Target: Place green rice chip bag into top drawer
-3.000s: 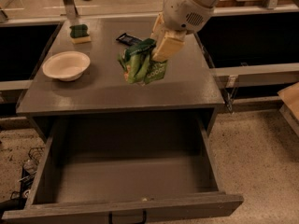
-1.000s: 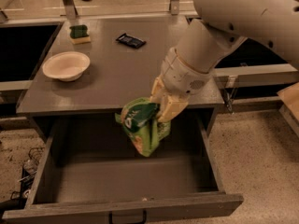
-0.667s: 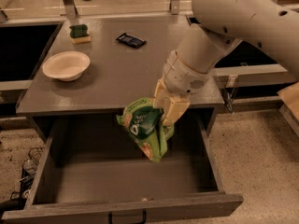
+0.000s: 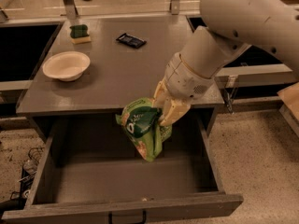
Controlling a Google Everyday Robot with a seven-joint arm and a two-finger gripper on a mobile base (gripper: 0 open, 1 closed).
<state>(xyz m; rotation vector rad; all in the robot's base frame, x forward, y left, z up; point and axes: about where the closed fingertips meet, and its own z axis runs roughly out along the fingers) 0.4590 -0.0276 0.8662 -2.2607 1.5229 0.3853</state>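
My gripper (image 4: pixel 163 112) is shut on the green rice chip bag (image 4: pixel 143 129), a wrinkly light-green foil bag with a darker green round patch. The bag hangs from its top edge, just in front of the counter's front edge and above the open top drawer (image 4: pixel 126 183). The drawer is pulled out wide, a shallow grey box with a flat front panel (image 4: pixel 131 210) and a small black handle (image 4: pixel 127 217). The bag's lower end dangles over the drawer's back middle, not resting on the floor.
On the grey counter (image 4: pixel 126 73) stand a white bowl (image 4: pixel 66 65) at the left, a green-and-yellow sponge (image 4: pixel 80 33) at the back left and a small black wrapper (image 4: pixel 131 40) at the back. My big white arm (image 4: pixel 238 27) reaches in from the upper right.
My gripper carried the bag from above the counter forward and down to above the open drawer. In the last second it moved slightly right and lower.
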